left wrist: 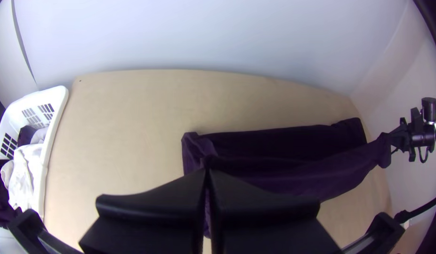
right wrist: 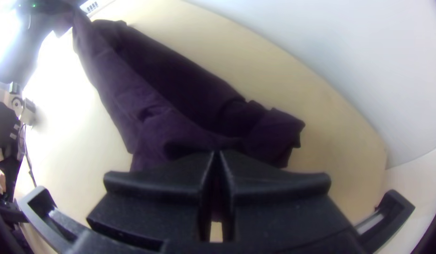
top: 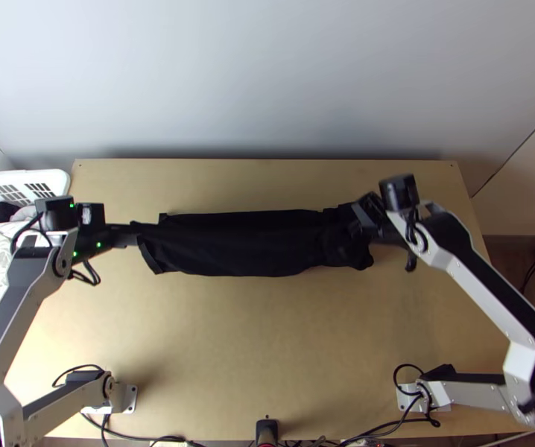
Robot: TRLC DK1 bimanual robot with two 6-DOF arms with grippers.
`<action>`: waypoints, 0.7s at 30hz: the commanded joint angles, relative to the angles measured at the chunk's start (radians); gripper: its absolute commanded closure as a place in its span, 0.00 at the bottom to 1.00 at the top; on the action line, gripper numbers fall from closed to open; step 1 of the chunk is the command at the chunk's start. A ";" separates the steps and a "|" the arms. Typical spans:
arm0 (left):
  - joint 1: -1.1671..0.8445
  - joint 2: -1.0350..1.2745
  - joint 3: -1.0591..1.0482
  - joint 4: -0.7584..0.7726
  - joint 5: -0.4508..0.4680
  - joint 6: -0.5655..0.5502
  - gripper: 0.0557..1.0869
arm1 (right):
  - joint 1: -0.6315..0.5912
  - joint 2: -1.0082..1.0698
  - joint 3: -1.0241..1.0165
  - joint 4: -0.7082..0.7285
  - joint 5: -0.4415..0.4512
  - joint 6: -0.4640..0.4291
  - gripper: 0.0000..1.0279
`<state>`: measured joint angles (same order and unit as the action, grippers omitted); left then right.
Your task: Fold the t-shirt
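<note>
In the top view my left gripper (top: 132, 234) is at the left end of the black t-shirt (top: 241, 246), and my right gripper (top: 357, 223) is over its right end. The shirt lies as a long narrow folded strip, with one layer stretched between both grippers. In the left wrist view, my left gripper (left wrist: 207, 168) is shut on a raised edge of the shirt (left wrist: 293, 176). In the right wrist view, my right gripper (right wrist: 218, 157) is shut on the other end of the shirt (right wrist: 133, 89), where the cloth bunches beneath the fingers.
A white basket (top: 57, 179) with light and dark cloths stands at the table's left edge. Bare wooden table (top: 252, 350) spreads on the near side of the shirt. Cables run along the near edge, and a pale wall (top: 267, 74) rises behind the table.
</note>
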<state>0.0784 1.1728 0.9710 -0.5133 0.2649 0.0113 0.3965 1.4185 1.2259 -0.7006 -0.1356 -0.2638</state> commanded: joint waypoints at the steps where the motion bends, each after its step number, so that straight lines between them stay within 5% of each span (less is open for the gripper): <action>1: 0.015 0.140 0.080 0.084 -0.003 0.004 0.97 | -0.054 0.175 0.170 0.010 0.001 -0.025 0.97; 21: -0.012 0.571 0.290 0.217 -0.015 0.022 0.97 | -0.113 0.533 0.376 0.012 0.016 -0.040 0.97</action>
<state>0.0673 1.6241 1.1919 -0.3260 0.2527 0.0269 0.2958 1.8427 1.5398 -0.6899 -0.1310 -0.3119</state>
